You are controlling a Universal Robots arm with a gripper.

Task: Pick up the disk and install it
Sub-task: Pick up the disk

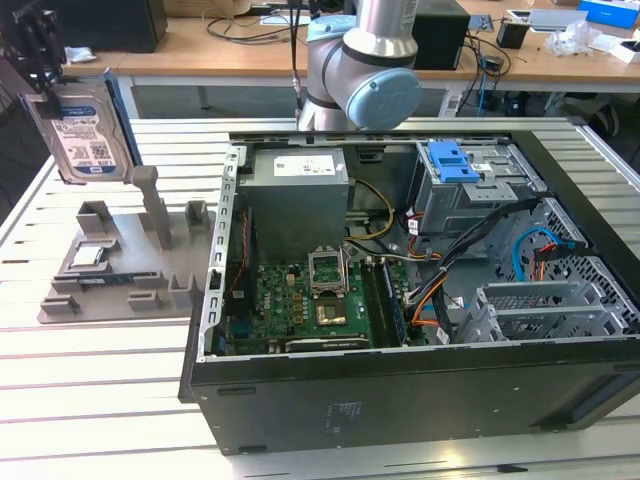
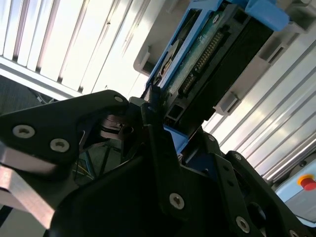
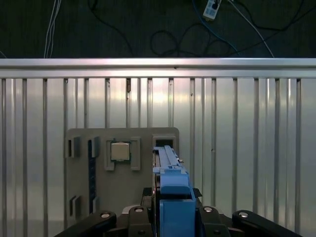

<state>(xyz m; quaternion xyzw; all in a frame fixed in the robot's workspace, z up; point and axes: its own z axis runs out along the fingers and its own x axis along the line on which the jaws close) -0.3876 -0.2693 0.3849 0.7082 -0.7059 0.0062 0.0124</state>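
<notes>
The disk (image 1: pixel 85 125) is gripped by the closed gripper (image 1: pixel 40 78) and held upright above the grey holder (image 1: pixel 100 290) on the table (image 1: pixel 100 400). A small chip (image 3: pixel 120 151) is seated in that holder. An open computer case (image 1: pixel 400 390) is placed beside the holder.

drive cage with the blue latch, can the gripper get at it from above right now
Probably yes: the computer case lies open and nothing covers the drive cage; cables run beside it. The gripper is shut on the disk.
</notes>
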